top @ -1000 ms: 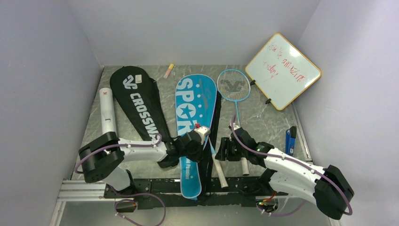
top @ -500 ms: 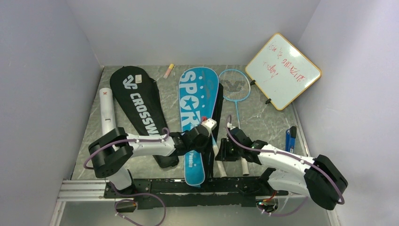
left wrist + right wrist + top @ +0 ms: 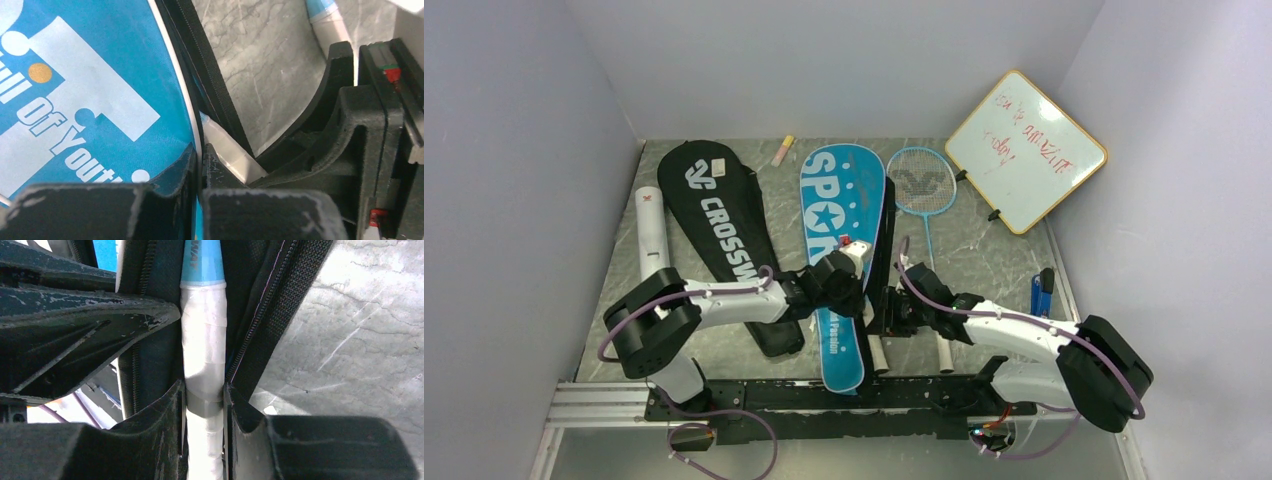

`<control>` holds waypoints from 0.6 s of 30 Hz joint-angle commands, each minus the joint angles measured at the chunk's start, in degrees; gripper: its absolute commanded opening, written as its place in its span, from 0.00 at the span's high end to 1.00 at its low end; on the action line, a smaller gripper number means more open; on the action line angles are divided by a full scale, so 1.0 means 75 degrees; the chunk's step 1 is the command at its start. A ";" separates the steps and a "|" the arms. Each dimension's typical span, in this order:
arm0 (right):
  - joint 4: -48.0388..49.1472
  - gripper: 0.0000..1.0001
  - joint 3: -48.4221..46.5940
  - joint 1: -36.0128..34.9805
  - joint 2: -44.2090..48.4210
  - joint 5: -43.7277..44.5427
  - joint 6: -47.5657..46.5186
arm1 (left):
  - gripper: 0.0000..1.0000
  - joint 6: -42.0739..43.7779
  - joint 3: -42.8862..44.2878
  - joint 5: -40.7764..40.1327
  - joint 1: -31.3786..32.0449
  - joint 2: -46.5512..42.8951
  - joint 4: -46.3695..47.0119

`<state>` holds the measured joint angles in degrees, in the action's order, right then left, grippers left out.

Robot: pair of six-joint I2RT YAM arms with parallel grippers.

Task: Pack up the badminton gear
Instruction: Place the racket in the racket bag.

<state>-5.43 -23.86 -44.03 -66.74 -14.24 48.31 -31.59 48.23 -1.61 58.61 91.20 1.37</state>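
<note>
Left fingers [image 3: 215,172] clench the blue "SPORT" cover [image 3: 90,100] edge; right fingers [image 3: 237,412] clamp a white-wrapped racket handle [image 3: 202,340].

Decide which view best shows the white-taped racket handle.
Right wrist view: the white-taped racket handle fills the centre, between the jaws of the right gripper. Top external shows it small; left wrist, only a sliver.

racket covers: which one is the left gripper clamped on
The blue SPORT cover: the left gripper pinches its edge, while the black CROSSWAY cover lies free further left.
</note>
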 commanded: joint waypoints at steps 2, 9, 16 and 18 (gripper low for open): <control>0.1604 0.98 -0.0202 0.0000 0.0292 -0.0157 0.0516 | 0.95 -0.0883 -0.0260 0.2045 -0.0092 -0.0387 0.1303; 0.2090 1.00 -0.0137 -0.0005 0.0145 -0.0214 0.0903 | 0.95 -0.1096 -0.0631 0.2792 -0.0083 -0.0283 0.2463; -0.0074 1.00 -0.1343 0.0028 0.0237 0.1093 -0.0034 | 0.95 -0.0134 -0.0280 0.1779 -0.0080 -0.0389 0.0774; -0.0222 1.00 -0.1493 0.0039 0.0247 0.1197 -0.0164 | 0.95 -0.0020 -0.0331 0.1665 -0.0077 -0.0454 0.0668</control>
<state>-12.60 -28.14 -44.40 -66.72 -11.62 49.45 -34.39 44.97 6.66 55.92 90.04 9.69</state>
